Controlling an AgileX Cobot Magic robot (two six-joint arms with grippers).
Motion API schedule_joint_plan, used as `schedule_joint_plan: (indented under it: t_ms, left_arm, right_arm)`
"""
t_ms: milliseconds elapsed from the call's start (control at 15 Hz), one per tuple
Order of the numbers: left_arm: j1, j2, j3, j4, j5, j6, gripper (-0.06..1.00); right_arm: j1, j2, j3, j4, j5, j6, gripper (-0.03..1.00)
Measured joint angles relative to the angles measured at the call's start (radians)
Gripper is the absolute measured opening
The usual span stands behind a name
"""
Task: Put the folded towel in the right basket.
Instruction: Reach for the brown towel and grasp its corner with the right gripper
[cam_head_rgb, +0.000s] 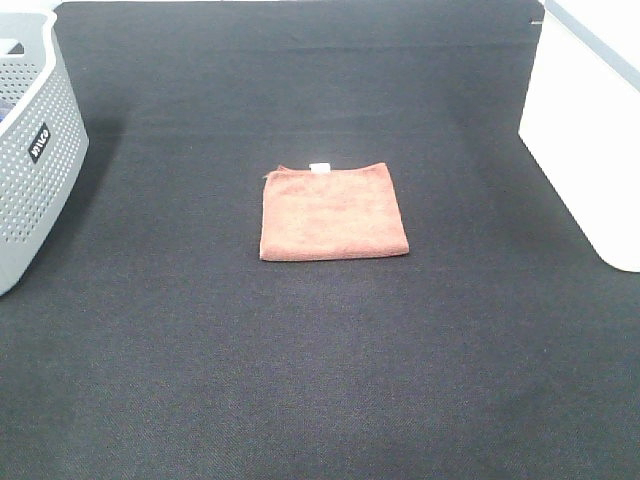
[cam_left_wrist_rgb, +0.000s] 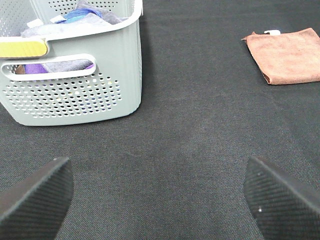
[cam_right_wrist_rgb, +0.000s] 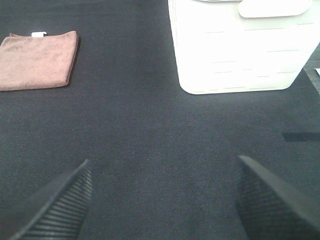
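Observation:
A folded rust-brown towel (cam_head_rgb: 333, 211) with a small white tag lies flat on the black mat at the middle of the exterior view. It also shows in the left wrist view (cam_left_wrist_rgb: 286, 54) and the right wrist view (cam_right_wrist_rgb: 37, 60). The white right basket (cam_head_rgb: 590, 140) stands at the right edge; its wall shows at the upper right of the right wrist view (cam_right_wrist_rgb: 240, 50). My left gripper (cam_left_wrist_rgb: 157, 200) is open and empty above the mat, well short of the towel. My right gripper (cam_right_wrist_rgb: 162, 200) is open and empty, between towel and basket. Neither arm shows in the exterior view.
A grey perforated basket (cam_head_rgb: 30, 150) stands at the left edge; in the left wrist view (cam_left_wrist_rgb: 70, 85) it holds several cloths. The black mat (cam_head_rgb: 320, 370) covers the table. A strip of dark tape (cam_right_wrist_rgb: 300, 136) lies near the white basket.

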Motion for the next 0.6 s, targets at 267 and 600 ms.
schedule_joint_plan:
  t_ms: [267,600]
  left_arm:
    - [0.000,0.000,0.000,0.000,0.000,0.000,0.88]
    - [0.000,0.000,0.000,0.000,0.000,0.000,0.88]
  right_arm:
    - [0.000,0.000,0.000,0.000,0.000,0.000,0.73]
    - [0.000,0.000,0.000,0.000,0.000,0.000,0.73]
